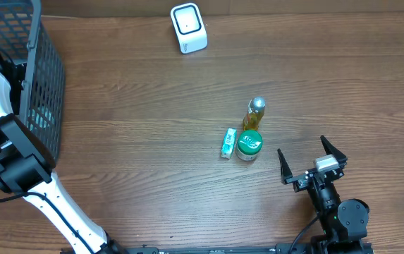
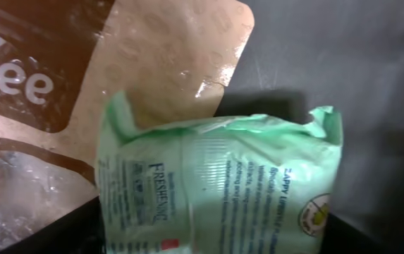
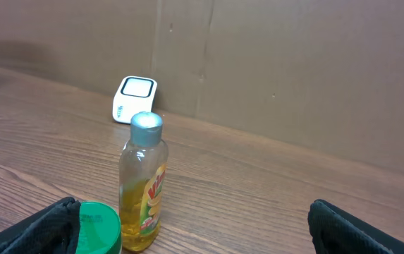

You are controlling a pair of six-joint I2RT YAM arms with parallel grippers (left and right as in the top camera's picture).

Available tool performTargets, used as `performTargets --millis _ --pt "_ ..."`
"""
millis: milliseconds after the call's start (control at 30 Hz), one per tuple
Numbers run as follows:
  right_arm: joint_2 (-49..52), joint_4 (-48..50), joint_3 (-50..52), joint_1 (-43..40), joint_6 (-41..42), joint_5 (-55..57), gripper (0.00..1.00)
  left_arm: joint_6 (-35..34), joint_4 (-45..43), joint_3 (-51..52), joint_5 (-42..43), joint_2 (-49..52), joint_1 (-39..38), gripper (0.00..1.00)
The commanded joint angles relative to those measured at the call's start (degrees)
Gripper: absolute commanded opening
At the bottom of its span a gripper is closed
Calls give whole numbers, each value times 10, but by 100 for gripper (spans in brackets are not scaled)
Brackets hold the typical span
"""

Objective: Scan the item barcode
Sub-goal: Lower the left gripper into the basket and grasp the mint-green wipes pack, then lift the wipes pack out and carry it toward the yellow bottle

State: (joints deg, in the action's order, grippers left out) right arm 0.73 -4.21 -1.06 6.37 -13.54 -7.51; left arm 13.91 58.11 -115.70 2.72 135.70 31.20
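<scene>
My right fingers (image 1: 284, 166) stand released near the yellow-liquid bottle (image 1: 254, 114). My left fingers (image 2: 60, 233) flank a green wipes pack (image 2: 216, 183); I cannot tell whether they grip it.

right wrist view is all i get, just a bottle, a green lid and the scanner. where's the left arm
Observer: The left arm reaches into a black basket at the far left of the overhead view.
Operator: whats in there
Observer: The left wrist camera looks close onto a pale green packet lying over a brown bag.
Operator: anything near my lid that i cant see
Observer: A small green and white tube lies flat just left of the green-lidded jar.
</scene>
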Motion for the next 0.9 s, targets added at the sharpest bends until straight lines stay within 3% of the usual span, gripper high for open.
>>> performTargets --millis 0,133,333,700,867 --pt "-6 2 6 -1 0 -1 100 -6 8 20 -35 22 -3 79" --pt "-6 2 6 -1 0 -1 100 -7 33 -10 -48 22 -3 69" --pt "-6 2 6 -1 0 -1 100 -29 91 -98 -48 21 -3 64" --pt "-6 2 6 -1 0 -1 100 -80 191 -297 -47 14 -3 63" --pt "-6 2 6 -1 0 -1 100 -102 204 -341 -48 -23 -3 64"
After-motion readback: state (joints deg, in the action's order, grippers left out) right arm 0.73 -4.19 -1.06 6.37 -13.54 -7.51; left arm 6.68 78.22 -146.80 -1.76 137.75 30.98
